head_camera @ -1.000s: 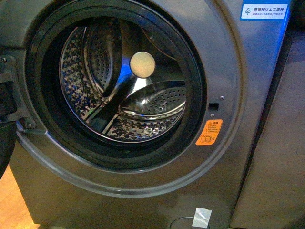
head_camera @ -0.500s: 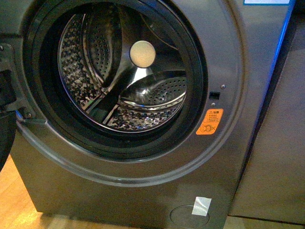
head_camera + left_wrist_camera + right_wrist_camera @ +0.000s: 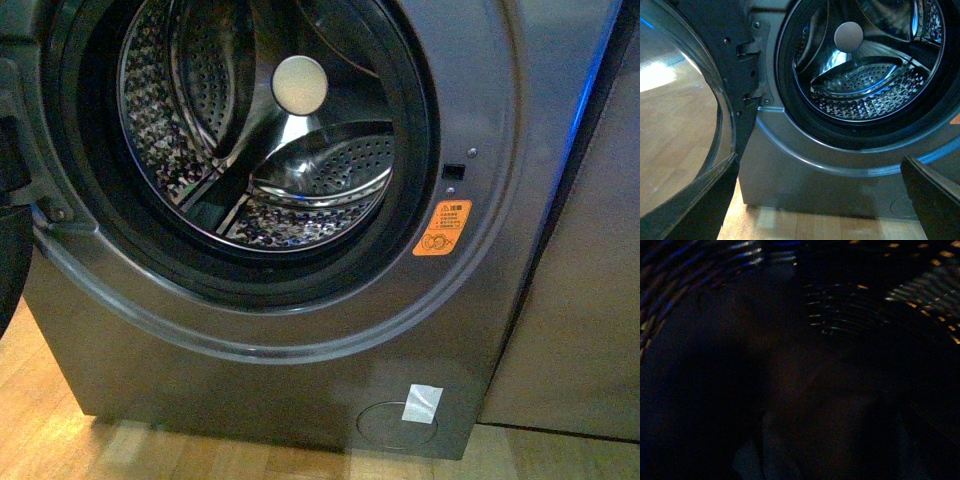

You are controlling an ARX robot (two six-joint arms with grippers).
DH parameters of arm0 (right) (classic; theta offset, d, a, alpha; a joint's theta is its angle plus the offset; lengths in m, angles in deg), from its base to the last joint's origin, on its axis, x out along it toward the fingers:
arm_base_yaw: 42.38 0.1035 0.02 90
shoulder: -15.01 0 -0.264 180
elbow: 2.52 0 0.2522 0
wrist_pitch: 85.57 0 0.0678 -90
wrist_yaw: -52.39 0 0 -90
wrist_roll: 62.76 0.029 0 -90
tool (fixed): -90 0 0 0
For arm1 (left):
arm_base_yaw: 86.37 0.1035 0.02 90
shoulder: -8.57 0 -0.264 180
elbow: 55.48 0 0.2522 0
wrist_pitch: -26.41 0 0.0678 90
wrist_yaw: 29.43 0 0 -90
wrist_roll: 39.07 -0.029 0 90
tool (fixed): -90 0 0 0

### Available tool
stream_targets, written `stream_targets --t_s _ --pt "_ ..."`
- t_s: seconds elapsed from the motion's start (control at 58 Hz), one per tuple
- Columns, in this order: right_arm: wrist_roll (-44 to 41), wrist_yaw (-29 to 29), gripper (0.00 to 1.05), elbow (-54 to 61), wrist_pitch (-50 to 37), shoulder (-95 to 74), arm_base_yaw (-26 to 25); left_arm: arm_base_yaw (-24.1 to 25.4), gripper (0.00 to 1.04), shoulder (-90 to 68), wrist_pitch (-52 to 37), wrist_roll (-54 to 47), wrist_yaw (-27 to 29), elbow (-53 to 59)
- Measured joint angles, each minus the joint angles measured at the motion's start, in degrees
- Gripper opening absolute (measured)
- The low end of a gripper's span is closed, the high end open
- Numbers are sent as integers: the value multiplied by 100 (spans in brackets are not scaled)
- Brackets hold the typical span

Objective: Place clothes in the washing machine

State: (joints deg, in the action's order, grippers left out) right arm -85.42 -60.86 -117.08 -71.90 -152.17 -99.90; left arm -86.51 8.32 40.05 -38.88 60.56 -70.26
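Washing machine mouth faces robot, drum axis front-to-back; left tool spread wide; right tool unclear, dark.

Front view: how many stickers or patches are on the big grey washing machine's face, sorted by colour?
orange warning sticker: 1
white tape patch: 1
Total: 2, both on the front panel of the grey metallic front-loading washing machine.

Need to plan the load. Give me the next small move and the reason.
Probably fetch the clothes first: the washing machine stands open, its drum empty, no garment shows, and the left gripper is open and empty. The right wrist view is dark.
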Motion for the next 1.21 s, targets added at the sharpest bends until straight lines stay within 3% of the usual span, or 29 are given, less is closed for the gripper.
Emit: stream_targets --t_s 0.259,0.707,1.086,1.207 --pt "-101 225 97 -505 -116 -809 -81 0 98 0 0 0 0 0" --pt "-374 382 97 -398 -555 -1082 -109 0 98 0 0 0 0 0" --pt "192 511 42 61 -1504 -874 -177 0 98 0 0 0 0 0" --pt "533 205 16 774 -2059 -387 -212 0 98 0 0 2 0 0"
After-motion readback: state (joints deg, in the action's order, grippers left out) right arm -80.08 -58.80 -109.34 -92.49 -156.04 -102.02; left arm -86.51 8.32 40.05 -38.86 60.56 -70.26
